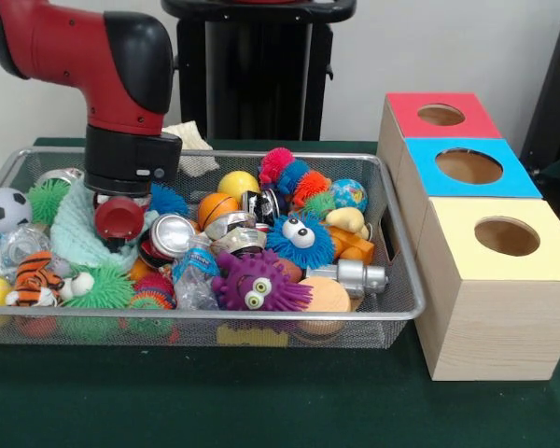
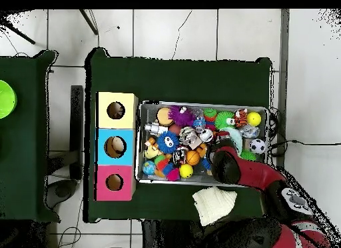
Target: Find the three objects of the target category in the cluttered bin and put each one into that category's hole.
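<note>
**Over the bin's far end, arm hovers among toys, balls and cans**

At the end of the wire-mesh bin (image 1: 215, 315) farthest from the sorting boxes, the red and black arm reaches down until its gripper (image 1: 119, 213) sits low over a mint knitted cloth (image 1: 73, 229). The arm's black wrist hides the tip, so it cannot be told whether the closed gripper holds anything.

Nothing in view says which category is wanted, and all the candidates lie in the bin. Closest is the cloth, with a crushed silver can (image 1: 173, 233) just beside the gripper on the side toward the boxes, lying on its side with its round end turned up and outward. It is thin, dented metal and is judged likely to slip or buckle when squeezed. A smooth orange ball (image 1: 217, 207) and a yellow ball (image 1: 237, 185) sit past it near the bin's middle. A soccer ball (image 1: 4, 210) rests against the end wall on the gripper's other side. A purple fuzzy toy (image 1: 254, 282) and a blue fuzzy toy (image 1: 299, 238), both soft and bristly with bulging eyes, lie nearer the boxes.

Beyond the bin's opposite end stand the red box (image 1: 406, 107), the blue box (image 1: 420, 177) and the yellow box (image 1: 457, 217), each with a round hole in its top. Any pick from here would have to travel the bin's whole length.
</note>
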Robot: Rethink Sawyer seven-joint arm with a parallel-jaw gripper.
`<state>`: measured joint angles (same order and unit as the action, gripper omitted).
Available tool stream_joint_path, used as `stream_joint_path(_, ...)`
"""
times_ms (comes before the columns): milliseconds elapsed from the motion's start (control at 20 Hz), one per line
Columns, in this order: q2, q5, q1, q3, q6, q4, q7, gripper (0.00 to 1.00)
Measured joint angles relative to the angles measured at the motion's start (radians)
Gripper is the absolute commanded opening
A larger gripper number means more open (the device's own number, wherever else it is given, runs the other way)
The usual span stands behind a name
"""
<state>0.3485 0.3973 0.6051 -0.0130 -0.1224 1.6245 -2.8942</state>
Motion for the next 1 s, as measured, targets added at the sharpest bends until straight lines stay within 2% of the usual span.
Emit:
stream_joint_path(650,0.026,-0.002,-0.062,0.063,0.039,0.001,0.0,0.0)
stream_joint_path(1000,0.09,-0.059,-0.136,0.106,0.149,0.016,0.0,0.0)
